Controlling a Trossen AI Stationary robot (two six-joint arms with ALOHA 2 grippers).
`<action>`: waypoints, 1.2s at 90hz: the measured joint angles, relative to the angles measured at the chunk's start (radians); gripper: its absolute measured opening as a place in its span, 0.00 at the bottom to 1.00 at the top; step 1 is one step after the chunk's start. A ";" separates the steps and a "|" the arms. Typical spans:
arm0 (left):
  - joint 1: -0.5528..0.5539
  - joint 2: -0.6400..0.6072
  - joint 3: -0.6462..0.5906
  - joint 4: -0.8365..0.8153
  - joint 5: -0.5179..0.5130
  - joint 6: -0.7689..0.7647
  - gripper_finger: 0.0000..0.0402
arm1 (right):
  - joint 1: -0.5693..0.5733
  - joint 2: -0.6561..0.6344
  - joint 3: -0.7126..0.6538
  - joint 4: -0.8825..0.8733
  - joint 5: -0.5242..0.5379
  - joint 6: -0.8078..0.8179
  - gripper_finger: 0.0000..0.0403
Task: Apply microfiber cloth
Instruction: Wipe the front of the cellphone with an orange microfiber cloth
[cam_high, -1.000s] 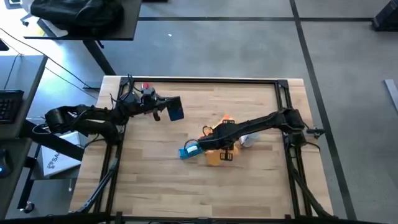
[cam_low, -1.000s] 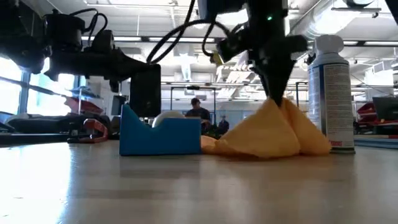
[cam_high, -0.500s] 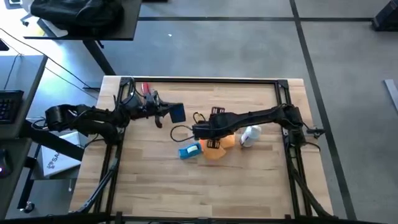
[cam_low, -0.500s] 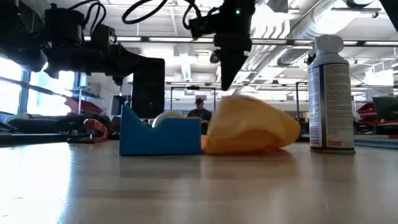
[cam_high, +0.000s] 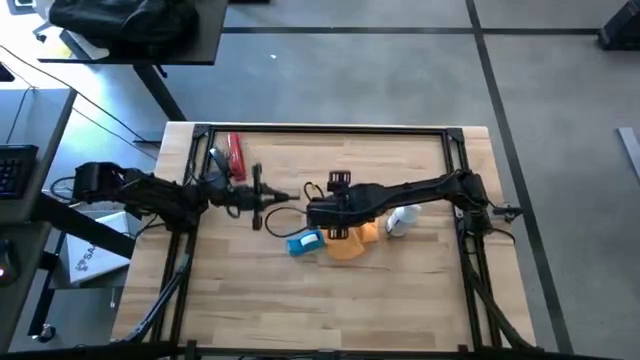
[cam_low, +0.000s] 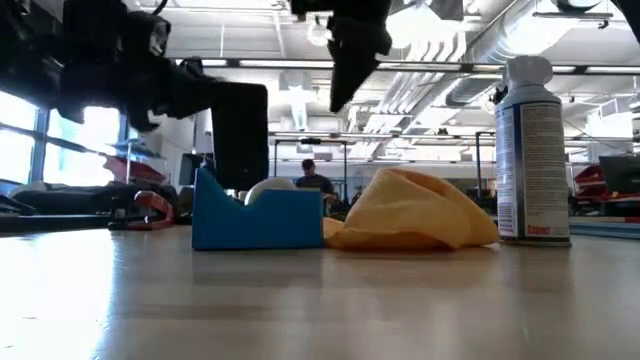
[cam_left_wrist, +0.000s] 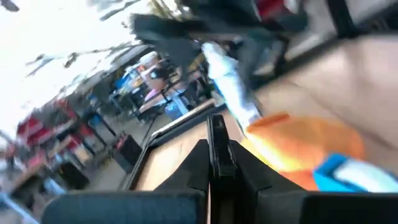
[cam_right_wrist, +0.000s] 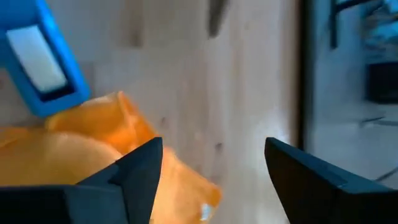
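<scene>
cloth (cam_high: 352, 244) sits mid-frame in the high view, touching the block (cam_high: 305, 242) on its left; can (cam_high: 401, 219) just to its right; red tool (cam_high: 236, 157) upper left; right gripper (cam_high: 312, 213) just above the block, left gripper (cam_high: 258, 197) further left

One camera hangs overhead and looks straight down on the whole counter (cam_high: 400, 290) and both arms. Another sits at counter height, close in, facing level across the wood into the room behind. Each wrist camera looks past its own arm's dark fingers from well above the surface, the left one out into the room, the right one down. All four views share the orange cloth (cam_high: 352, 247) (cam_low: 415, 210) (cam_left_wrist: 298, 140) (cam_right_wrist: 74, 155) and the blue block (cam_high: 305, 242) (cam_low: 258, 215) (cam_left_wrist: 354, 174) (cam_right_wrist: 46, 59) beside it.
</scene>
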 joint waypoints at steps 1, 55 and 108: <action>-0.007 0.001 0.000 -0.004 -0.015 0.013 0.02 | 0.000 0.000 0.001 0.005 0.003 -0.002 0.63; -0.144 0.173 0.000 -0.184 -0.285 0.634 0.06 | -0.039 0.000 -0.154 0.400 -0.172 -0.067 0.63; -0.223 0.390 0.093 -0.175 -0.347 0.661 0.09 | -0.048 0.001 -0.164 0.394 -0.172 -0.080 0.63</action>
